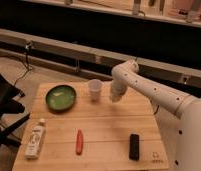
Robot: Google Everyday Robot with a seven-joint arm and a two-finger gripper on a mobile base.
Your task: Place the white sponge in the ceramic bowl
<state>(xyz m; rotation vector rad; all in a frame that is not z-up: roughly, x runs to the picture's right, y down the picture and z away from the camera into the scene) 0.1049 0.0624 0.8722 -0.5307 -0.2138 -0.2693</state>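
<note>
The ceramic bowl [60, 96], green inside with a darker rim, sits at the back left of the wooden table [104, 127]. My gripper [115, 96] points down at the table's back edge, just right of the white translucent cup [95, 89] and well right of the bowl. I cannot make out the white sponge as a separate thing. It may be hidden under or in the gripper.
A white tube with a label [35, 138] lies at the front left. A red stick-like object [79, 141] lies at the front middle and a black block [134, 146] at the front right. My white arm [154, 92] reaches in from the right.
</note>
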